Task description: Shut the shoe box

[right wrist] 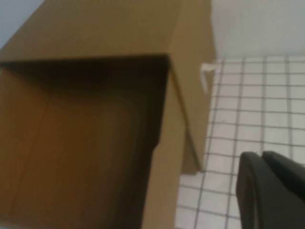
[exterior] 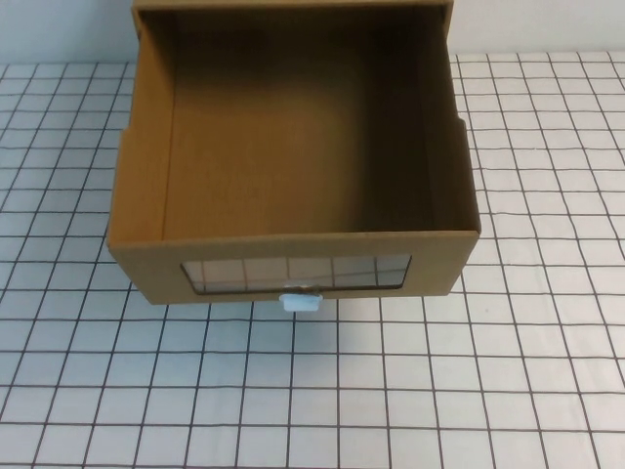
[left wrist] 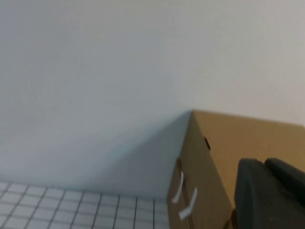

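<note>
Box (exterior: 293, 186) sits mid-table on the grid mat (exterior: 488, 391), drawer pulled fully out toward the robot, empty; it is judged light, thin-walled and easily dented. A flat push on the front panel beside the white handle (exterior: 300, 302) is favoured over pinching. Left gripper (left wrist: 271, 195) is seen beside the box's outer wall, right gripper (right wrist: 274, 191) by the drawer's side; jaw state cannot be told for either.

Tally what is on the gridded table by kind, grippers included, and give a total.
Brown cardboard shoe box, drawer pulled open: 1
White handle below its window: 1
Grippers: 2, the left gripper beside the box's side, the right gripper beside the open drawer, each seen only in its own wrist view
Total: 4
</note>
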Controlling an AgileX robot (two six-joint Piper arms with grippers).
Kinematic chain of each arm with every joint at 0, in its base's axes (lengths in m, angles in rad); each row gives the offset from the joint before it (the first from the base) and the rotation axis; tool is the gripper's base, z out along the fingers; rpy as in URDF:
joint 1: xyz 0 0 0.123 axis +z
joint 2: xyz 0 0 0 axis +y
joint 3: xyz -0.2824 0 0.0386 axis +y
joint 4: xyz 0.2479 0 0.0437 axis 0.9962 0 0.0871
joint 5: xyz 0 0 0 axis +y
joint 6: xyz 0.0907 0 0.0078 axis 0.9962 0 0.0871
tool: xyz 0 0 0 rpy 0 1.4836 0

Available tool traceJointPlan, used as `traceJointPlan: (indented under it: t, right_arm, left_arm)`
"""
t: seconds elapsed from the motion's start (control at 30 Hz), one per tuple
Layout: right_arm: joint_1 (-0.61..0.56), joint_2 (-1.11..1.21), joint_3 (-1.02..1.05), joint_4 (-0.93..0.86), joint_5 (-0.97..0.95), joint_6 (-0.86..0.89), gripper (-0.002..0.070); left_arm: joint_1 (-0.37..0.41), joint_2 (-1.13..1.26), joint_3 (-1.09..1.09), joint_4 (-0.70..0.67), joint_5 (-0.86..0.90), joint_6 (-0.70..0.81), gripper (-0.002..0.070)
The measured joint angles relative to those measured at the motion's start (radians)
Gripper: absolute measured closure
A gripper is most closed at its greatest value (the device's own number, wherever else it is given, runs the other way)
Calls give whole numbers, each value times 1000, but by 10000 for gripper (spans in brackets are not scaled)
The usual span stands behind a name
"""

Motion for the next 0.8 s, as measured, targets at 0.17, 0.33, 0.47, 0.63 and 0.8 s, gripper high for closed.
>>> traceJointPlan:
  t: [0.17, 0.33, 0.47, 0.63, 0.8]
  right_arm:
    - [74, 88, 0, 300, 82, -364, 689]
    - [183, 191, 0, 525, 176, -530, 689]
    - [342, 226, 4, 543, 153, -609, 689]
    - [583, 240, 6, 544, 66, -658, 689]
    - [759, 320, 6, 544, 17, -684, 689]
  left_arm:
    - [0, 167, -145, -242, 178, 246, 680]
    - [0, 418, -431, -566, 448, 534, 680]
    - [0, 659, -704, -722, 665, 576, 680]
    - [0, 990, -1055, -876, 839, 540, 680]
    - [0, 1297, -1391, -915, 861, 410, 680]
